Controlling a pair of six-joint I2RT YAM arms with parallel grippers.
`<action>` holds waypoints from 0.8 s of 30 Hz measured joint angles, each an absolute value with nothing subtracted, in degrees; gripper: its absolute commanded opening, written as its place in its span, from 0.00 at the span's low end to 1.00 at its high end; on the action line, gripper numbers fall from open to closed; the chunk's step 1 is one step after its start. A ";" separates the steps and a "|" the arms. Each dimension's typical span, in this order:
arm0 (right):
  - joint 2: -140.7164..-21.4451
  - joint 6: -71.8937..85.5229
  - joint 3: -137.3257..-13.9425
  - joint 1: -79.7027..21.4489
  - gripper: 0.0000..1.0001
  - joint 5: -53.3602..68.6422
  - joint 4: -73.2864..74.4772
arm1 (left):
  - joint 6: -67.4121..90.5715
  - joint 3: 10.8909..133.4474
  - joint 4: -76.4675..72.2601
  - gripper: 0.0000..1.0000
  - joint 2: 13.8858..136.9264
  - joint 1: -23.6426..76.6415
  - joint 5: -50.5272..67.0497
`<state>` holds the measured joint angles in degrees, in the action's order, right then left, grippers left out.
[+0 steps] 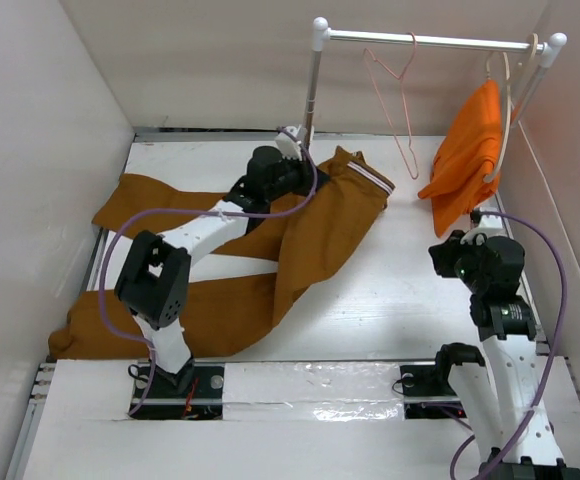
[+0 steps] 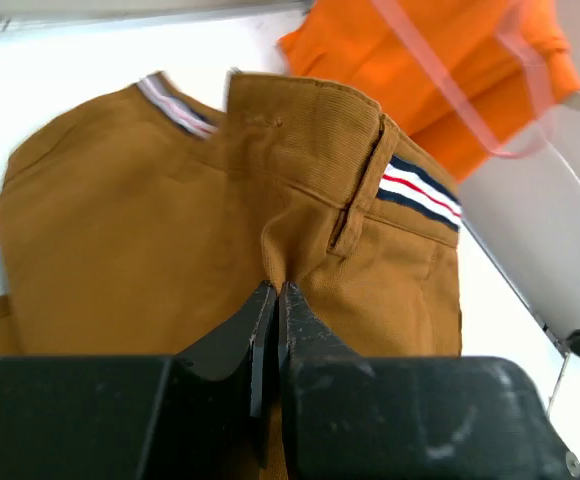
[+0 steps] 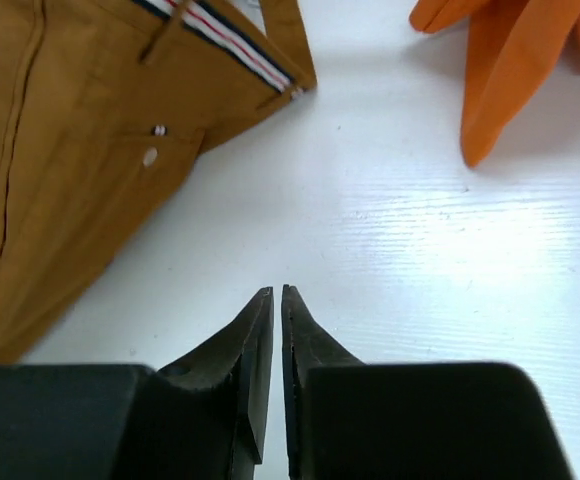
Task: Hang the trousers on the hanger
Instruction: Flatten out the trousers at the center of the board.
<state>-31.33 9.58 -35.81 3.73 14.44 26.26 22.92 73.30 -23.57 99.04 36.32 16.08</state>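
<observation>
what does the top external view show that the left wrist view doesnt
Only top external: the rail with the hanger hooked on it, the right claw, and the trousers spread full length. Only left wrist: the left claw shut on a fold of fabric below the waistband. Both: the trousers, the orange garment, the white table.

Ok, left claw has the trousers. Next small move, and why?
Probably lower the left claw and lay the waist end down on the table. It is shut on a fold of the trousers just below the waistband, their waist end is held up off the table, and the hanger hangs up on the rail. The right claw is shut on nothing.
</observation>
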 measured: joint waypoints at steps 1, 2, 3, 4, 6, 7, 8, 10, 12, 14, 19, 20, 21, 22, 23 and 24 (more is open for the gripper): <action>-31.81 9.41 -35.40 3.60 0.16 14.87 25.91 | 23.90 72.73 -24.58 0.00 99.72 34.20 18.17; -32.53 9.34 -35.03 3.29 0.25 15.18 25.10 | 24.77 72.42 -24.75 0.00 100.73 32.62 19.92; -33.34 9.10 -34.70 2.74 0.32 15.49 24.12 | 25.30 72.31 -24.62 0.00 102.13 31.64 21.34; -34.15 9.13 -34.50 2.04 0.40 15.68 23.42 | 25.65 72.34 -24.60 0.00 103.70 31.24 22.50; -36.29 8.84 -34.02 -0.01 0.56 16.14 21.21 | 25.96 72.34 -23.77 0.00 106.21 31.51 24.40; -37.23 8.82 -33.85 -1.34 0.60 16.25 20.43 | 26.02 72.34 -23.29 0.00 108.36 32.49 25.06; -38.26 8.82 -33.71 -2.90 0.65 16.01 19.55 | 26.02 72.34 -22.72 0.00 109.54 33.45 25.45; -39.92 8.99 -32.91 -5.91 0.66 15.11 17.54 | 25.89 72.36 -21.71 0.00 111.57 36.16 25.54; -41.12 10.02 -31.66 -9.08 0.67 13.67 15.05 | 25.82 72.36 -20.88 0.00 112.51 38.63 25.26; -42.92 10.81 -31.05 -11.84 0.67 12.27 13.65 | 26.11 72.23 -21.23 0.00 112.66 40.60 25.54; -43.59 12.21 -30.94 -15.62 0.64 7.35 12.80 | 27.33 67.68 -24.80 0.00 109.62 41.95 25.34; -42.57 12.32 -30.96 -15.77 0.63 5.98 12.82 | 27.29 66.37 -24.99 0.00 108.47 42.50 24.69; -41.32 12.45 -30.96 -15.77 0.62 4.58 12.93 | 27.24 65.41 -25.10 0.00 107.31 43.57 24.12; -39.99 12.51 -30.98 -15.44 0.61 3.22 13.06 | 27.05 64.79 -25.08 0.00 106.30 45.12 23.59; -38.74 12.69 -31.03 -14.90 0.61 2.13 13.15 | 26.87 64.62 -25.08 0.02 105.58 47.18 23.20; -37.80 12.91 -31.03 -14.28 0.61 1.10 13.23 | 26.65 64.64 -25.23 0.03 105.19 49.54 22.92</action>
<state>-37.80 12.91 -31.03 -14.28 1.10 13.23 26.65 64.64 -25.23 105.19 49.54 22.92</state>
